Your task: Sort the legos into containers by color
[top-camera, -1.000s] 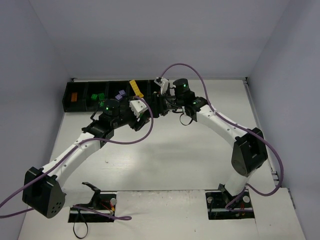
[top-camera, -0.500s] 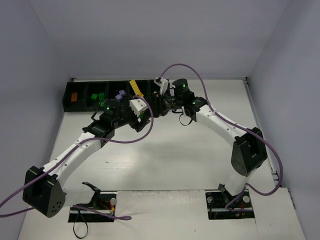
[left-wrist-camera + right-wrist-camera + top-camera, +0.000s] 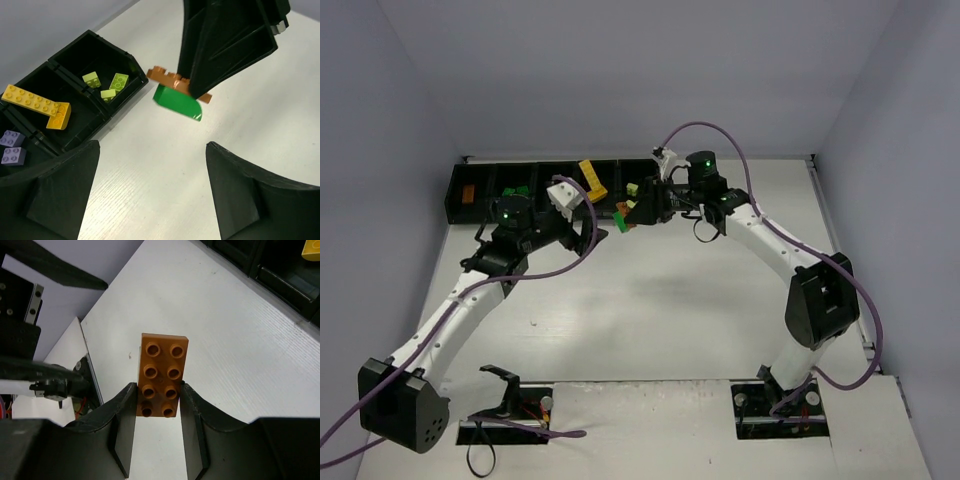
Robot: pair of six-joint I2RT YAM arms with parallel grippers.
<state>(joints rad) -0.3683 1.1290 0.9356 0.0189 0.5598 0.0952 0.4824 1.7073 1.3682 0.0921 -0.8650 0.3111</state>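
While the right gripper [image 3: 157,395] is clamped shut on a flat orange-brown studded plastic brick [image 3: 161,372], a green brick [image 3: 178,102] is seen touching its underside. Both are held just in front of the row of joined black plastic bins [image 3: 454,190]. The left gripper [image 3: 152,147] is spread wide and holds nothing, also before the row. From the row's end nearest the held brick, three lime bricks [image 3: 119,81] are seen, then yellow bricks [image 3: 30,97], lilac bricks [image 3: 11,137], green bricks [image 3: 515,190] and an orange brick [image 3: 467,195].

the white table [image 3: 650,300] carries a row of joined black containers [image 3: 452,200] along its far left edge.
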